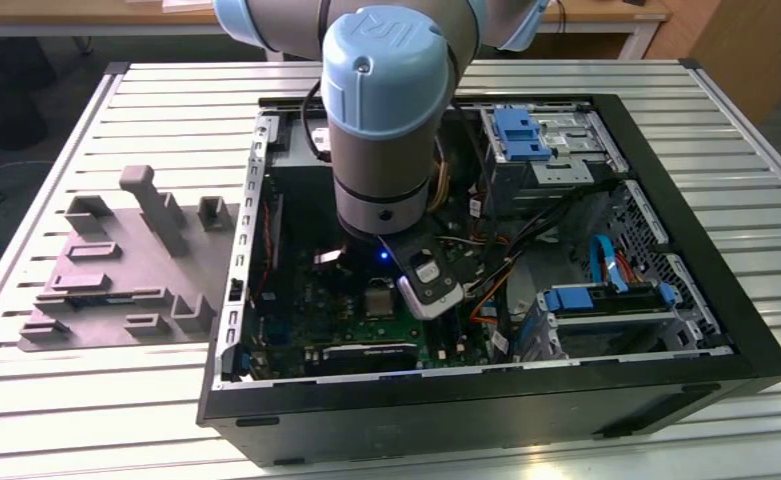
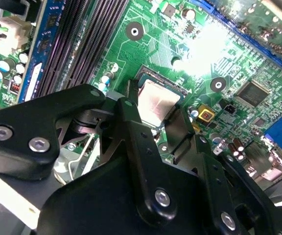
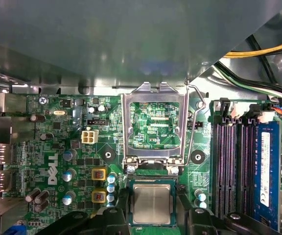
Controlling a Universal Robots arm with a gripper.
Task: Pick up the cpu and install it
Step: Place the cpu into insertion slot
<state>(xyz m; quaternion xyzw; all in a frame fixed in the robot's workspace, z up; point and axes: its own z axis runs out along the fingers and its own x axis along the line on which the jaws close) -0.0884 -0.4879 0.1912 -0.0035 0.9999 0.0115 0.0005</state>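
The arm reaches down into the open computer box (image 1: 524, 405) that lies on the desk (image 1: 83, 410). Inside it is a big green board (image 3: 62, 147).

The cpu (image 3: 152, 203) is right in the middle of the hand (image 3: 152, 197). One finger is on one side of it and one finger is on the other side. The fingers (image 3: 123, 204) look pressed against its two edges, so the hand seems to be pinching the cpu.

The cpu (image 2: 156, 100) is square, so it has no long side. It lies flat, with its shiny top facing up. It looks like it sits low in its seat on the green board, or just above it. I cannot tell which.

The metal frame (image 3: 154, 98) is flipped open. It stands just beside the cpu, on the side away from the hand. The long dark slots (image 3: 231, 166) run along another side, near but not touching.
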